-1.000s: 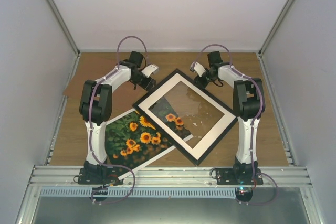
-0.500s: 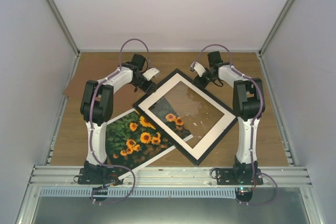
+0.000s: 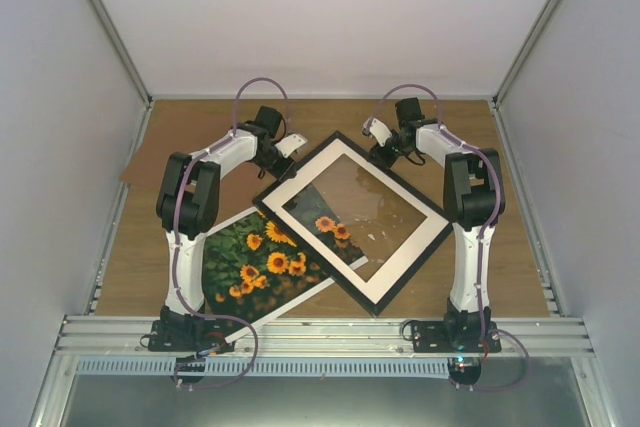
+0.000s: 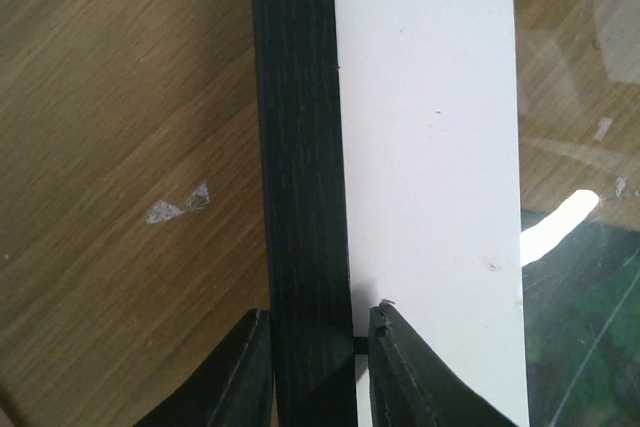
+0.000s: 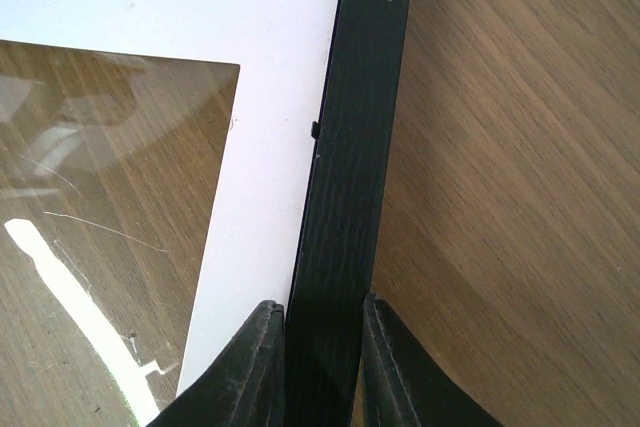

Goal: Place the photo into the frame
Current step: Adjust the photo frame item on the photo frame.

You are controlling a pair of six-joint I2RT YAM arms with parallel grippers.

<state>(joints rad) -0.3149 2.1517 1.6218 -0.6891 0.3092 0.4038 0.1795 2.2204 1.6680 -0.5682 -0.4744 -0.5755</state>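
The black frame (image 3: 338, 137) lies turned like a diamond in the middle of the table, with a white mat (image 3: 310, 169) and a clear window inside it. The sunflower photo (image 3: 255, 267) lies flat at the lower left, its right part under the frame. My left gripper (image 3: 290, 155) is at the frame's upper-left rail. In the left wrist view its jaws (image 4: 320, 312) straddle that rail (image 4: 300, 147): the left finger touches it and a thin gap remains at the right finger. My right gripper (image 3: 384, 152) (image 5: 320, 302) is shut on the upper-right rail (image 5: 350, 167).
A brown board (image 3: 135, 162) lies at the table's left edge by the side wall. White walls close in the table on three sides. An aluminium rail (image 3: 320, 332) runs along the near edge between the arm bases.
My left gripper has come down slightly onto the frame's upper-left rail and its jaws have narrowed around it. The right arm, the frame and the photo have not moved.
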